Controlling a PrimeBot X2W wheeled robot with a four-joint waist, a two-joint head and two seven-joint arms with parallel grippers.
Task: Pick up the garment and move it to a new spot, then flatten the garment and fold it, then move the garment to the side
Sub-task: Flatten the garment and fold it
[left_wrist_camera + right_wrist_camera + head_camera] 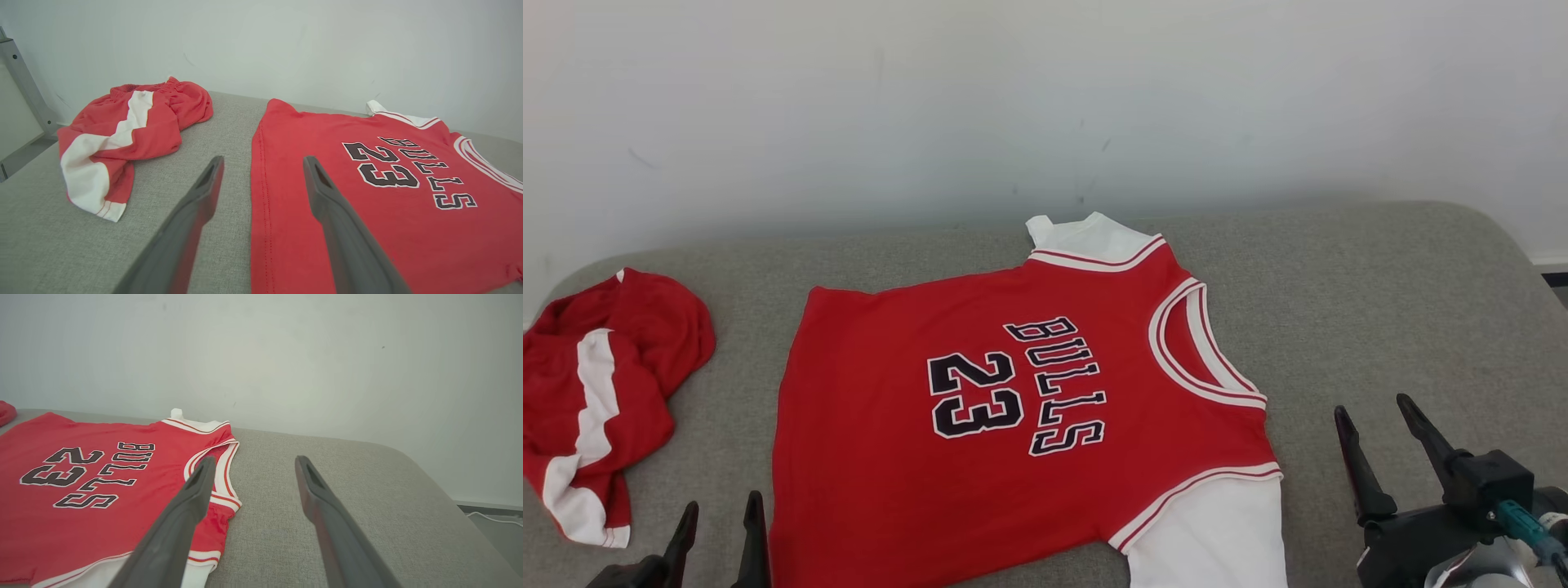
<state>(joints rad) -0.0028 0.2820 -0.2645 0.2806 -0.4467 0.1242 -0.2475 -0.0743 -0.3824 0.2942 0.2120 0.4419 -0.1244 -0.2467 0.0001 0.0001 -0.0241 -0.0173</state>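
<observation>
A red Bulls jersey (1013, 425) lies spread flat on a grey upholstered surface (1380, 286).

At the left edge of the head view we see crumpled red shorts (596, 392) with a white stripe, apart from the jersey. At the lower left, the left gripper (724, 502) has its jaws spread wide and holds nothing; in its wrist view one finger is over the grey fabric and the other over the hem side of the jersey. The jersey takes the centre of the frame, with the print "BULLS 23" facing up, the hem toward the left, the collar toward the right, and white sleeves at the top and the bottom. At the lower right, the right gripper (1372, 406) also has its jaws spread and is empty, over bare fabric just beside the collar. A white wall (849, 98) stands behind.
</observation>
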